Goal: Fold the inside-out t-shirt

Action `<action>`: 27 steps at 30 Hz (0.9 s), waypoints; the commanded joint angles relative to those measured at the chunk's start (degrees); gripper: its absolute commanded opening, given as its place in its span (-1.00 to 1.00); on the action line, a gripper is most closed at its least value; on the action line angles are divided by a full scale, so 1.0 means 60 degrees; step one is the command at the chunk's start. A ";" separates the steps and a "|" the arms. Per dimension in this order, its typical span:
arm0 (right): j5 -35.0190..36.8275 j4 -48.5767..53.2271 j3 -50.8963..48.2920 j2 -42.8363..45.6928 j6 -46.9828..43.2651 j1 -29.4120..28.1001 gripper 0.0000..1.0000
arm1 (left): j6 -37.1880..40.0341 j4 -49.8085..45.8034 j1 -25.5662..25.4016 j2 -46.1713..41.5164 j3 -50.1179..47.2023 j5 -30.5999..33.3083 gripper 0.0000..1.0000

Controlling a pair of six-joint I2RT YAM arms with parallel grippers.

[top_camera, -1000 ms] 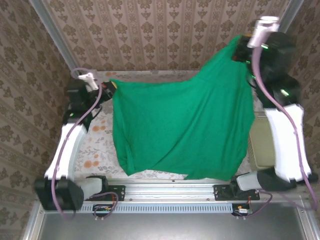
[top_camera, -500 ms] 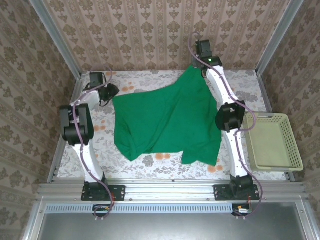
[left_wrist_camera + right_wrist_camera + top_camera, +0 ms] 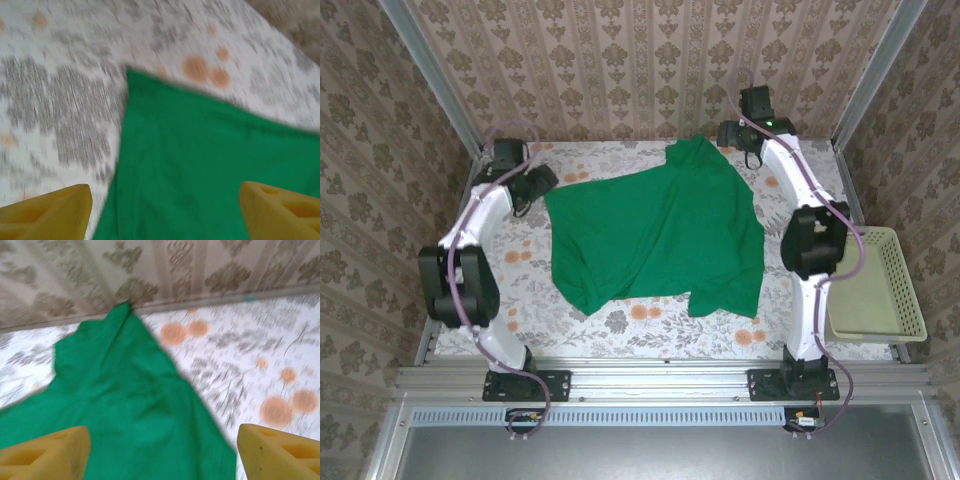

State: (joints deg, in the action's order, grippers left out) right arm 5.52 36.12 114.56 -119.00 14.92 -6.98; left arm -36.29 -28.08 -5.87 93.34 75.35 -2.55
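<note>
Green t-shirt (image 3: 655,235) now lies released; left pincer (image 3: 165,210) and right pincer (image 3: 162,450) have opened.

Green t-shirt (image 3: 125,410) on floral table (image 3: 280,355), right gripper (image 3: 160,457) above, yellow fingertips (image 3: 45,452) spread wide

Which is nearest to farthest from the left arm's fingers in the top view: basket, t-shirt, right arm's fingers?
From the left fingers, at the far left:
1. T-shirt: right beside them, spread across the middle.
2. Right fingers: across on the far right, by the shirt's far tip.
3. Basket: farthest, at the right edge on the near side.
</note>
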 commanded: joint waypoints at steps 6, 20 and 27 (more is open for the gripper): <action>-0.1180 -0.1591 -0.6685 0.4555 0.1492 -0.1530 0.62 | -0.1284 -0.1742 -0.3656 -0.2807 -0.3681 0.1936 0.52; -0.1606 -0.3415 -1.0989 0.5666 0.3402 -0.3729 0.61 | -0.3477 -0.2578 -0.7486 -0.3010 -0.5477 0.2888 0.45; -0.1041 -0.3628 -1.1315 0.5080 0.4068 -0.3643 0.57 | -0.3314 -0.1688 -0.7330 -0.1784 -0.5615 0.2869 0.35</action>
State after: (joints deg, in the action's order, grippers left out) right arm -2.81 16.10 47.57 -87.39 36.12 -29.23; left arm -54.89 -40.84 -50.24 81.23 42.39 13.56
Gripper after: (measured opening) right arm 0.785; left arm 0.681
